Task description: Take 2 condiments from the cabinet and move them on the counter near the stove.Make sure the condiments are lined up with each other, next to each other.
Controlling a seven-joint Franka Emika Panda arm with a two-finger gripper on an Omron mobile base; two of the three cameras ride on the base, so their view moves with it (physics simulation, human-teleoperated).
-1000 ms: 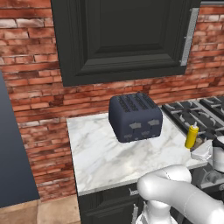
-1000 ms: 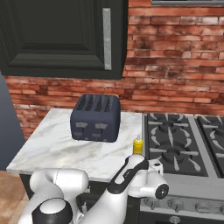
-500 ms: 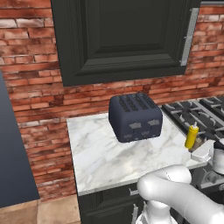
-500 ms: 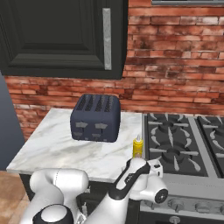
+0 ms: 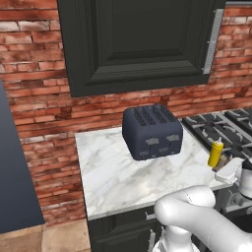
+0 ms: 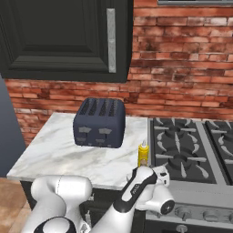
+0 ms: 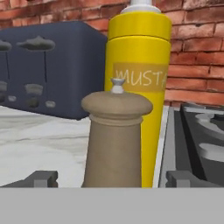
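- Two dark fingertips of the pincer [image 7: 111, 179] stand wide apart, gripping nothing.
- Straight ahead, between them, the tan shaker [image 7: 116, 138] stands upright on the counter [image 5: 118, 177].
- Just behind it, touching or nearly so, stands the yellow mustard bottle [image 7: 138, 74], also upright.
- To their right lies the stove [image 6: 191, 150]; to the left sits the toaster [image 6: 100, 122], with open marble between.
- Judgement: both condiments placed; retreat straight back, where room is free.

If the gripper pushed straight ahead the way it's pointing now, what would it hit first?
Most likely the tan-brown shaker, standing between the open gripper's fingertips. The yellow mustard bottle stands right behind it, then the brick wall.
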